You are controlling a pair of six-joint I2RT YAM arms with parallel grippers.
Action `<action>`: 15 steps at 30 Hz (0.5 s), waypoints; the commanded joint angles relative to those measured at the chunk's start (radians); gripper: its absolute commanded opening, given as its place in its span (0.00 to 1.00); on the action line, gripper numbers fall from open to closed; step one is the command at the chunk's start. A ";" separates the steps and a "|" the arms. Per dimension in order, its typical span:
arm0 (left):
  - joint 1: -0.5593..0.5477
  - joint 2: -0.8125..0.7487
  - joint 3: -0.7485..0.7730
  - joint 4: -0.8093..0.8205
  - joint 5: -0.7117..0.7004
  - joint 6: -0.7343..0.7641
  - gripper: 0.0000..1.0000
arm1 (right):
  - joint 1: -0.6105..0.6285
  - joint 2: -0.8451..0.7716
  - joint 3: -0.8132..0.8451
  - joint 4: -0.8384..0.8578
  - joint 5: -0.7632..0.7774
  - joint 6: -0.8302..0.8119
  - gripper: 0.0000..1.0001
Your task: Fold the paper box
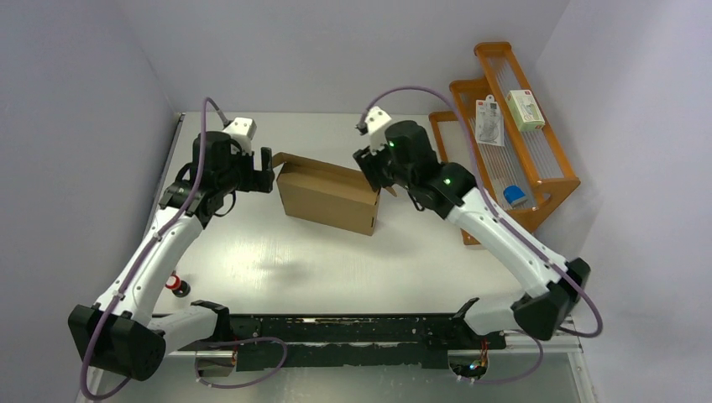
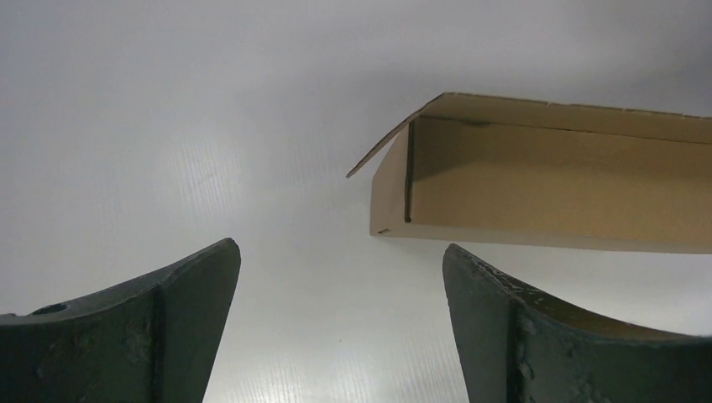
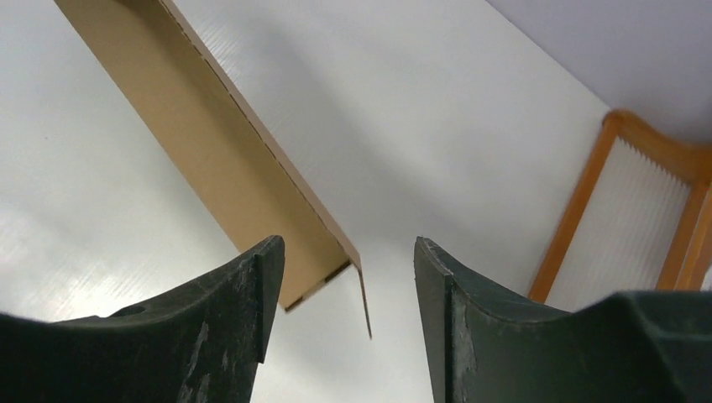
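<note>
Paper box [image 1: 327,197] ahead of the left hand [image 2: 340,252]: plain brown corrugated cardboard, matt, raw cut edges. Desk [image 1: 336,269] under it: white, smooth, faint sheen, fine ribbed lines. Fingers [image 2: 168,327]: dark, matt, scuffed and pitted. Rack [image 3: 579,218] right of the right hand [image 3: 346,252]: orange wood-look frame, white ribbed panel.

An orange wire-fronted rack [image 1: 572,178] leans at the upper right, holding two white packages [image 1: 489,120] [image 1: 526,109] and a blue item [image 1: 515,196]; a small red-and-black object [image 1: 176,285] sits lower left on the white table [image 1: 336,260]
</note>
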 commanded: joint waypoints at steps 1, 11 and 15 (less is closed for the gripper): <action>0.022 0.019 0.081 0.027 0.100 0.055 0.95 | -0.004 -0.108 -0.093 0.044 0.091 0.146 0.61; 0.090 0.086 0.144 0.026 0.224 0.149 0.93 | -0.003 -0.189 -0.242 0.021 0.106 0.257 0.55; 0.112 0.119 0.154 0.019 0.312 0.145 0.91 | -0.005 -0.181 -0.280 0.052 0.141 0.261 0.51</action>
